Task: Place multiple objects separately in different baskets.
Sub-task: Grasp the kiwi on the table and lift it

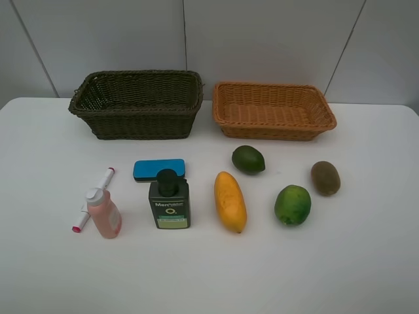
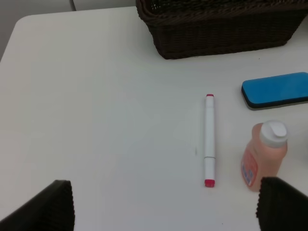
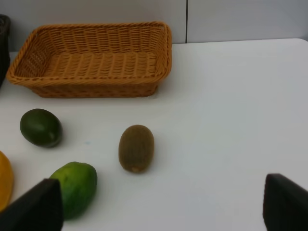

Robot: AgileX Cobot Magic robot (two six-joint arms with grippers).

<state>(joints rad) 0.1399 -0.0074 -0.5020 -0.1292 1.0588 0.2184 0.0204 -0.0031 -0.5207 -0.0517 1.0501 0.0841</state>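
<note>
Both baskets stand empty at the back of the bench: the dark basket on the left, the orange basket on the right. Nothing is lifted yet. The left hand and right hand both hang with jaws spread wide, holding nothing.

A sensible split sends the fruit to the nearer orange basket and the other goods to the dark one. On the right, the yellow mango needs a grip across its narrow middle. The bright green fruit, avocado and kiwi lie well apart and are likely to roll, so close on them from straight above.

On the left, the pump bottle lies just beside the blue eraser. The pink bottle stands beside the marker.

The pump bottle's label reads "Men" and "O2", with its smaller print illegible. The pink bottle's label cannot be read.
</note>
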